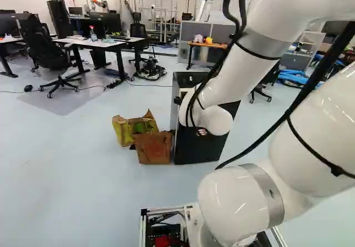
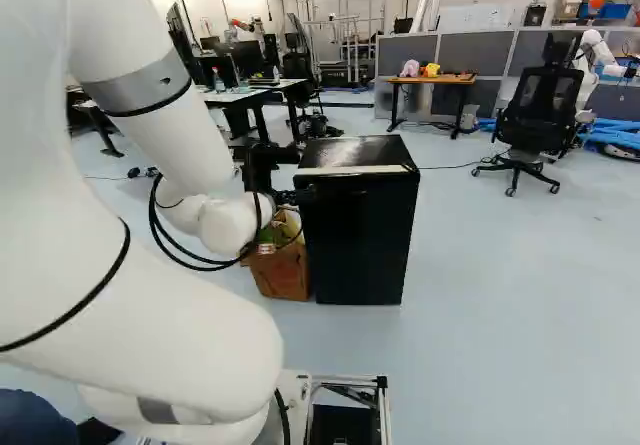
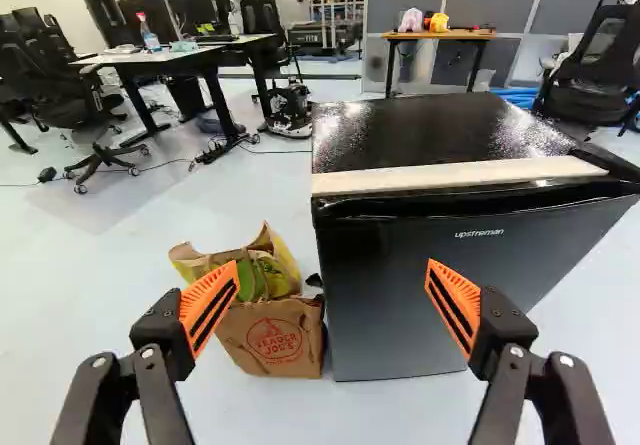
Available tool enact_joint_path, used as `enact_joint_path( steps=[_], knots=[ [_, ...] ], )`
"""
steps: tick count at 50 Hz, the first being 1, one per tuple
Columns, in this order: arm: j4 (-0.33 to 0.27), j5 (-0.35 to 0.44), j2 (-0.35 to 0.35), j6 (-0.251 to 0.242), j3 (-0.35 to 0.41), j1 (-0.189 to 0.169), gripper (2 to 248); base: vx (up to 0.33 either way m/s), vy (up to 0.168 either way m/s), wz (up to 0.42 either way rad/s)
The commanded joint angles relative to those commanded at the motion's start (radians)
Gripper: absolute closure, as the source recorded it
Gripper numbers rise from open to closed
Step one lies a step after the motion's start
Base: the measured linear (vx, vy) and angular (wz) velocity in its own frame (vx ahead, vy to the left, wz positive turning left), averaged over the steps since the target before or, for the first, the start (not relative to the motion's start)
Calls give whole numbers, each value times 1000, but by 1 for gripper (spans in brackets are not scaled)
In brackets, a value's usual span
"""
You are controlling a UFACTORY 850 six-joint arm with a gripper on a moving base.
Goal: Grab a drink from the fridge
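- The gripper's (image 2: 290, 196) fingers stand wide apart, orange pads (image 3: 210, 305) facing across the gap, nothing clamped.
- The fridge (image 3: 430, 275), black, stands on the floor (image 3: 120, 285) ahead of the gripper, its door (image 3: 440, 315) closed; the door hides any drink inside.
- A pale strip (image 3: 450, 175) runs along the fridge's top front edge.
- Two paper bags, one brown (image 3: 275, 338), one yellowish (image 3: 283, 252), stand just beside the fridge.

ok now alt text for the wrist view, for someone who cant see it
A closed black mini fridge stands ahead of the open tool, whose two fingers have orange pads. Brown paper bags sit on the floor beside the fridge, with desks and office chairs farther back.
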Motion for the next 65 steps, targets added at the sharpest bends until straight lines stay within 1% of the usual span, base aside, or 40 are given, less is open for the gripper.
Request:
enact_joint_path(
  steps=[22, 32, 54, 65],
  knots=[
    [128, 23, -74, 0, -70, 78, 3, 0, 0, 0],
    [186, 52, -128, 0, -104, 112, 3, 0, 0, 0],
    [314, 152, -241, 0, -160, 184, 3, 0, 0, 0],
    [378, 210, -278, 0, -167, 204, 3, 0, 0, 0]
  ],
)
